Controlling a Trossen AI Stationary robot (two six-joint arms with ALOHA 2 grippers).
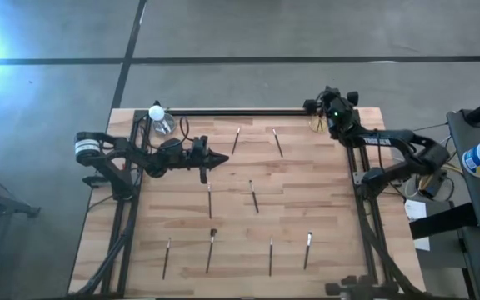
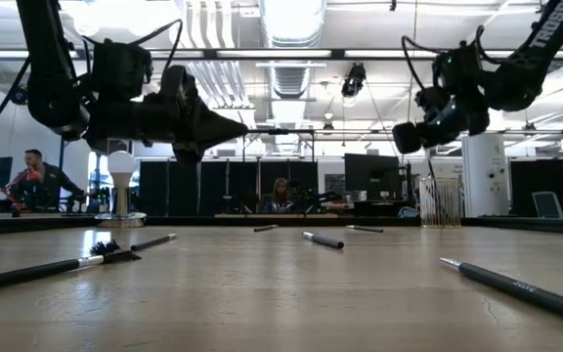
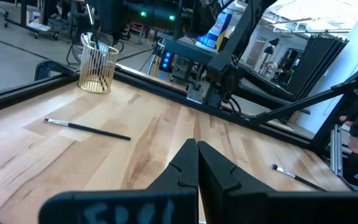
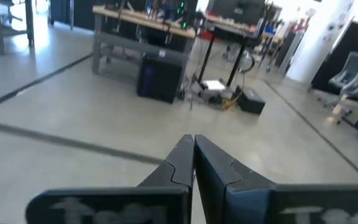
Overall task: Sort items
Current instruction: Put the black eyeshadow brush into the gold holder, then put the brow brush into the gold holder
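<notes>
Several thin dark brushes lie flat on the wooden table: two near the far edge (image 1: 236, 140) (image 1: 277, 142), two in the middle (image 1: 209, 200) (image 1: 254, 196), and a row along the near edge (image 1: 167, 257) (image 1: 211, 250) (image 1: 270, 256) (image 1: 307, 250). My left gripper (image 1: 222, 157) hangs shut and level above the table's left half, pointing right, with nothing in it (image 3: 197, 149). My right gripper (image 1: 309, 106) is shut and empty above the far right corner; its wrist view (image 4: 193, 144) looks out over the floor beyond the table.
A clear glass cup (image 1: 162, 123) with a white bulb stands at the far left corner. A gold wire holder (image 3: 97, 67) stands at the far right corner. Black rails (image 1: 223, 112) run along the far edge and both sides. People sit in the room behind.
</notes>
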